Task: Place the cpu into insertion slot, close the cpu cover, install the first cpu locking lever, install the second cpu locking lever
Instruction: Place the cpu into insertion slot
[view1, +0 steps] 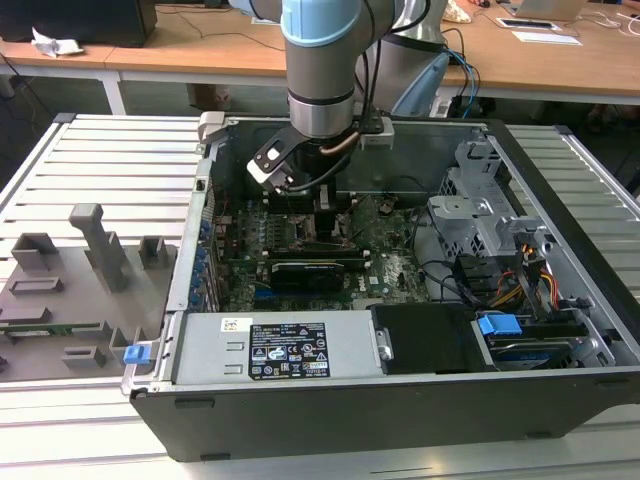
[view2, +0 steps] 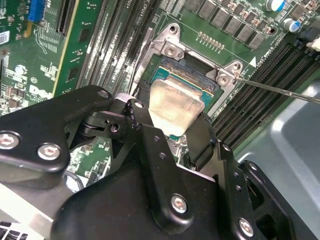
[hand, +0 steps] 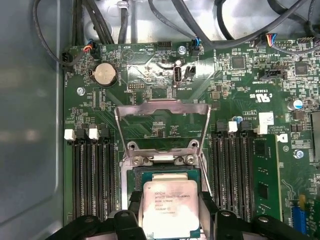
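Just over insertion slot (hand: 165, 174), pincer (hand: 171, 201) clasping cpu (hand: 170, 212)

The arm (view1: 320, 95) is a stout silver-grey cylinder, topped by a pale blue joint cap (view1: 318, 18) with a rounded edge. A small white-and-black camera unit (view1: 272, 160) sits at its wrist, and dark cables (view1: 345, 142) loop beside it. The gripper (view2: 172, 117) is matte black throughout, with broad rounded links, flat hinged plates and narrow jaws. It is fastened with round silver screws (view2: 48, 150) and smaller dark pivot bolts (view2: 115, 128).
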